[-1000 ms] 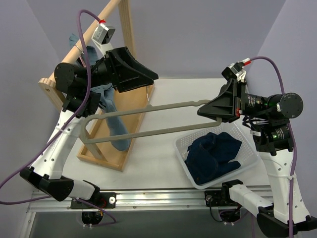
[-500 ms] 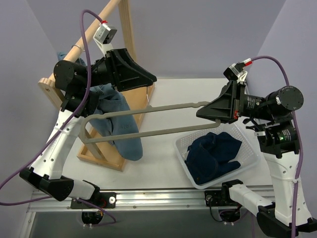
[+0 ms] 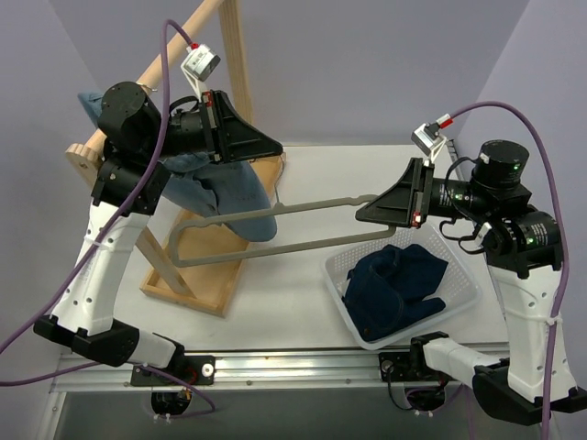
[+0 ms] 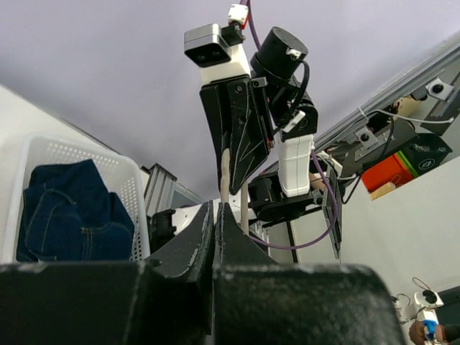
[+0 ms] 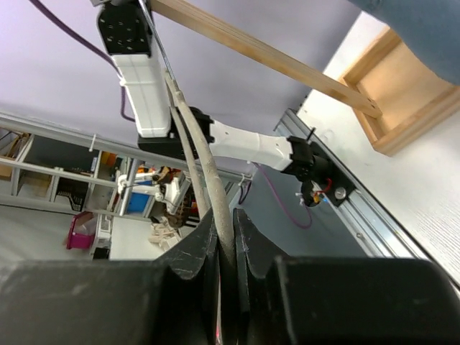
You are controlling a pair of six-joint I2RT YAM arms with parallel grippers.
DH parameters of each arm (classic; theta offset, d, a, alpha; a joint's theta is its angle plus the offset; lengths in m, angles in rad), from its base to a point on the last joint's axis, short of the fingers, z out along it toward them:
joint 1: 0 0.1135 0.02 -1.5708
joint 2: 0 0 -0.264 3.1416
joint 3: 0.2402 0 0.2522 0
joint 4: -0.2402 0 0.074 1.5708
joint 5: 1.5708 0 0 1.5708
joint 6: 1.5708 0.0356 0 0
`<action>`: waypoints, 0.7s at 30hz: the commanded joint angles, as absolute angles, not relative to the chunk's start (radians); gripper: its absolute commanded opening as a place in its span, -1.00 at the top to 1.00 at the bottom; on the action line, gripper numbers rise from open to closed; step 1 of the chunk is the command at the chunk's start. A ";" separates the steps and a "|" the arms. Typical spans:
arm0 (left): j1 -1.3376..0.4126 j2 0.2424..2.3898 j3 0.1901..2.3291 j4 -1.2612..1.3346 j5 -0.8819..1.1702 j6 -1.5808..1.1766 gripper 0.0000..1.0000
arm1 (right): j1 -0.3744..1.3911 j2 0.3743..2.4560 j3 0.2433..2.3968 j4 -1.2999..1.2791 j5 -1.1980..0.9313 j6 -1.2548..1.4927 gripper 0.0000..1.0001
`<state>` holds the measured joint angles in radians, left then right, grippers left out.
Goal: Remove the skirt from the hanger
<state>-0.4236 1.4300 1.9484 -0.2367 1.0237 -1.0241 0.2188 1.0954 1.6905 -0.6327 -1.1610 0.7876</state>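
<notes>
The light blue denim skirt (image 3: 218,190) is bunched under my left arm beside the wooden rack (image 3: 188,275); a corner of it shows in the right wrist view (image 5: 420,21). Its lower edge overlaps the upper bar of the grey hanger (image 3: 275,246); whether it still hangs on that bar I cannot tell. My right gripper (image 3: 360,213) is shut on one end of the hanger, holding it level above the table. My left gripper (image 3: 278,147) is shut above the skirt, and no cloth shows between its jaws (image 4: 218,206).
A white basket (image 3: 459,275) with a dark navy garment (image 3: 399,284) stands at the front right, under the right arm. The rack's sloping rail (image 3: 174,50) and upright post (image 3: 237,55) rise behind the left arm. The basket (image 4: 50,154) also shows in the left wrist view.
My left gripper has closed and turned. The skirt, which hung low through the hanger, is now gathered higher. The right arm lowered and turned the hanger slightly.
</notes>
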 commanded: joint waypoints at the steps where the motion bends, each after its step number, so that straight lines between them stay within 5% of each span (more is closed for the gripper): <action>1: -0.419 1.414 1.994 -0.265 1.011 -0.986 0.95 | 0.219 1.083 1.616 -0.671 -1.086 0.745 1.00; 6: -0.419 1.411 1.994 -0.267 1.008 -0.985 0.90 | 0.219 1.071 1.612 -0.641 -1.083 0.756 1.00; 8: -0.419 1.408 1.996 -0.270 0.994 -0.982 0.29 | 0.221 1.071 1.620 -0.652 -1.088 0.736 1.00; 9: -0.419 1.404 1.994 -0.273 0.986 -0.973 -0.62 | 0.221 1.069 1.618 -0.666 -1.085 0.709 1.00; 10: -0.419 1.402 1.999 -0.276 0.980 -0.966 -0.93 | 0.222 1.069 1.617 -0.704 -1.069 0.695 1.00; 21: -0.417 1.391 2.046 -0.281 0.948 -0.925 -0.88 | 0.221 1.083 1.676 -1.004 -0.893 0.480 1.00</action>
<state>-0.4236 1.4212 2.0056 -0.3424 0.9489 -0.9279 0.2188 1.0698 1.6253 -0.8703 -0.9829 0.5770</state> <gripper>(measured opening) 0.940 0.042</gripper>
